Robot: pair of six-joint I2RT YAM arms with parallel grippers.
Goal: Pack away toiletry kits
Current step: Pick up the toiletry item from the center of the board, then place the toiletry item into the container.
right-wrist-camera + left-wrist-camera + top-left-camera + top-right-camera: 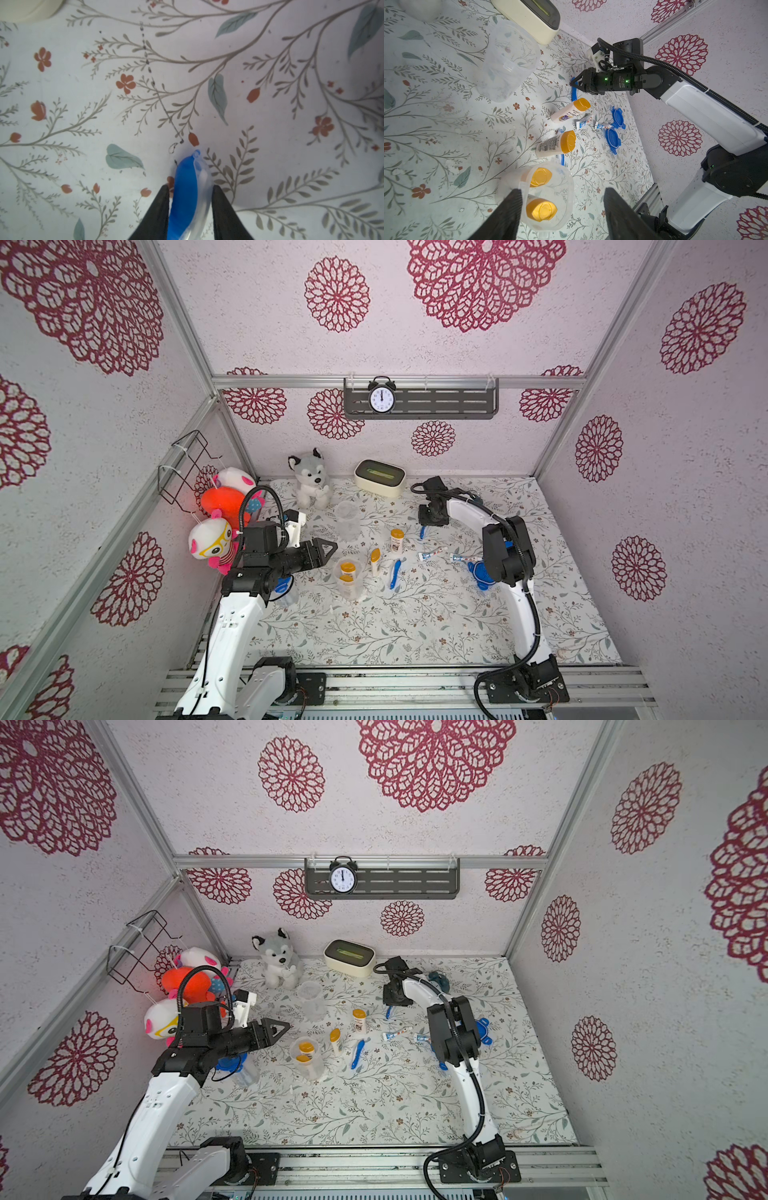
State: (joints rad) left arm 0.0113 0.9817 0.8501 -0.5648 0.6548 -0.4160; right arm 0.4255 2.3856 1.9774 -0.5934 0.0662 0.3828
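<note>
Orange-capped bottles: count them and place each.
4. Two bottles inside the open clear cup, one standing beside it, one standing farther back. The half-hidden lidded cup may hold more.

You had a floral-print counter before you. At its back, a husky plush sat upright near a cream tissue box. On the back wall above them, a black clock stood at the left end of a grey shelf. On the left wall, three plush toys clustered just below a wire basket.
</note>
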